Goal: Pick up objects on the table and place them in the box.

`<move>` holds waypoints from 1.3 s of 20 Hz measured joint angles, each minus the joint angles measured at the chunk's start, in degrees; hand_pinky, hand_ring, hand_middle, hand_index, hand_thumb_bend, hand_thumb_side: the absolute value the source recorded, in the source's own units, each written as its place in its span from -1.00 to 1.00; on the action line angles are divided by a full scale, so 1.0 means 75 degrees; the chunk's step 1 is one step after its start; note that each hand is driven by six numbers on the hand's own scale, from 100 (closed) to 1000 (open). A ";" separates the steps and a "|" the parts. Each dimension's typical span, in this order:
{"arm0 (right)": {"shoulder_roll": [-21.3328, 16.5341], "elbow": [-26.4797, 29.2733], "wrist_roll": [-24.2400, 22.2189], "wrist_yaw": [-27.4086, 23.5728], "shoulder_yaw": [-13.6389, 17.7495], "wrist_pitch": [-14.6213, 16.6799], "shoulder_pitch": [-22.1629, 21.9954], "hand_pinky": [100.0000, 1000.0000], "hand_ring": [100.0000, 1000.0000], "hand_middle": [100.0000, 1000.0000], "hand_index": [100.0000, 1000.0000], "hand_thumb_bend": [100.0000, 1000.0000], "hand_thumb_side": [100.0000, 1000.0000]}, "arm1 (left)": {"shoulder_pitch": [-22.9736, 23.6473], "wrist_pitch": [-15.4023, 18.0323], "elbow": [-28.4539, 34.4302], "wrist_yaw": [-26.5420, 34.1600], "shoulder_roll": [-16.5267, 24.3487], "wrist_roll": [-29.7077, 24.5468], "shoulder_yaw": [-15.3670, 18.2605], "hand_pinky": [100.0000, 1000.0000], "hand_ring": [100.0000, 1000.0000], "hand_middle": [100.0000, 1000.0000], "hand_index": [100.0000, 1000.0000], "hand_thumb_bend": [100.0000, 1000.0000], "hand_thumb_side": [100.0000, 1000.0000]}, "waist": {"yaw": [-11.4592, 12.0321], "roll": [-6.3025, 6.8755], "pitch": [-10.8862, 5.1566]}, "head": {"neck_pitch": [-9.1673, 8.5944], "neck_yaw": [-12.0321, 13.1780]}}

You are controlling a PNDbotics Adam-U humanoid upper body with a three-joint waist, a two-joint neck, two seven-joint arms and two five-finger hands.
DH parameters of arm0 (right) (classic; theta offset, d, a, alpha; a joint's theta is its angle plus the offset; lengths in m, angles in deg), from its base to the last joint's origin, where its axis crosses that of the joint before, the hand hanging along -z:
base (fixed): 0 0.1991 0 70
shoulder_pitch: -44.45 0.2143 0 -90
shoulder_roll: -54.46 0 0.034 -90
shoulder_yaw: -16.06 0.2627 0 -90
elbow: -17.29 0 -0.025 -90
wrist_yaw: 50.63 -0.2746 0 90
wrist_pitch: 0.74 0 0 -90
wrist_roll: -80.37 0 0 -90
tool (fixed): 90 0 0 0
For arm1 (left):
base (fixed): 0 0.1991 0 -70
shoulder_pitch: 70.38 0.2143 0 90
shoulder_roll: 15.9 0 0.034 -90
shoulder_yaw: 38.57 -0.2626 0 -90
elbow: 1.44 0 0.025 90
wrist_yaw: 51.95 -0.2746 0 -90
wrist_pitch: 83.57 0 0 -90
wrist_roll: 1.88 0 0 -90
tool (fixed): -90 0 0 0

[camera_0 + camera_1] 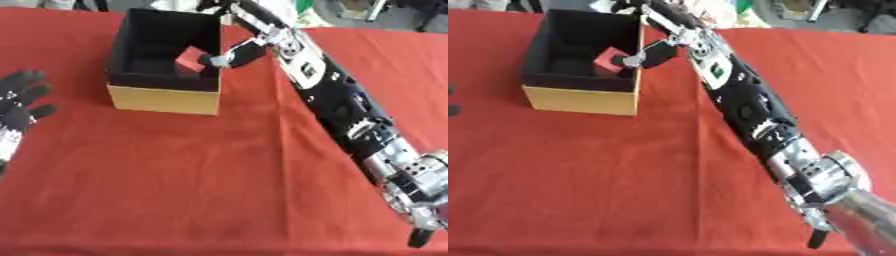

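A red block (pixel 189 58) is next to the right hand (pixel 229 56) just over the right wall of the box (pixel 163 97), inside its black interior. The left hand (pixel 17 107) is held open at the left edge above the red tablecloth (pixel 219 190).

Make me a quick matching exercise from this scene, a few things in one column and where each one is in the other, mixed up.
Things:
1. red block
2. box
3. left robot hand
4. right robot hand

Places:
A. open at the left edge
B. reaching over the box's right wall
C. standing on the red cloth
D. inside the box

Pairs: 1-D, 2-C, 3-A, 4-B
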 measured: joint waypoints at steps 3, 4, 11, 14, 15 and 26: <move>-0.0096 0.0157 0.0062 -0.0351 0.0021 -0.0180 -0.0085 0.55 0.79 0.48 1.00 -0.08 -0.56 | 0.0074 -0.0003 -0.0003 -0.0007 0.0000 0.0019 0.0012 0.79 0.92 0.83 0.86 -1.00 -0.36 | -0.0108 0.0014 -0.0059 | 0.0018 0.0062; -0.0128 0.0230 0.0060 -0.0513 0.0023 -0.0247 -0.0124 0.54 0.79 0.47 1.00 -0.08 -0.57 | 0.0105 -0.0001 -0.0005 -0.0012 0.0000 0.0032 0.0031 0.79 0.92 0.83 0.86 -1.00 -0.36 | -0.0153 0.0015 -0.0075 | 0.0041 0.0093; -0.0622 0.1596 -0.0063 -0.2331 0.0019 -0.0831 -0.0795 0.38 0.76 0.43 0.94 -0.23 -0.70 | 0.0346 0.0013 -0.0009 -0.0085 0.0004 0.0198 0.0211 0.79 0.93 0.83 0.86 -1.00 -0.33 | -0.0650 0.0096 -0.0164 | 0.0138 0.0375; -0.0871 0.2627 -0.0066 -0.3188 0.0084 -0.1176 -0.1305 0.35 0.76 0.42 0.92 -0.33 -0.69 | 0.0413 0.0018 -0.0009 -0.0132 0.0007 0.0286 0.0299 0.79 0.93 0.83 0.86 -1.00 -0.32 | -0.0879 0.0111 -0.0164 | 0.0138 0.0470; -0.0922 0.2970 -0.0031 -0.3458 0.0143 -0.1299 -0.1511 0.34 0.76 0.42 0.92 -0.37 -0.68 | 0.0433 0.0020 -0.0009 -0.0151 0.0007 0.0313 0.0327 0.79 0.93 0.84 0.86 -1.00 -0.32 | -0.0957 0.0111 -0.0164 | 0.0138 0.0499; -0.1072 0.5491 0.0614 -0.4726 0.1047 -0.1927 -0.4060 0.30 0.79 0.41 0.90 -0.66 -0.66 | 0.0558 0.0011 -0.0007 -0.0339 0.0079 0.0533 0.0567 0.80 0.94 0.85 0.86 -1.00 -0.26 | -0.1502 0.0100 0.0045 | 0.0138 0.0872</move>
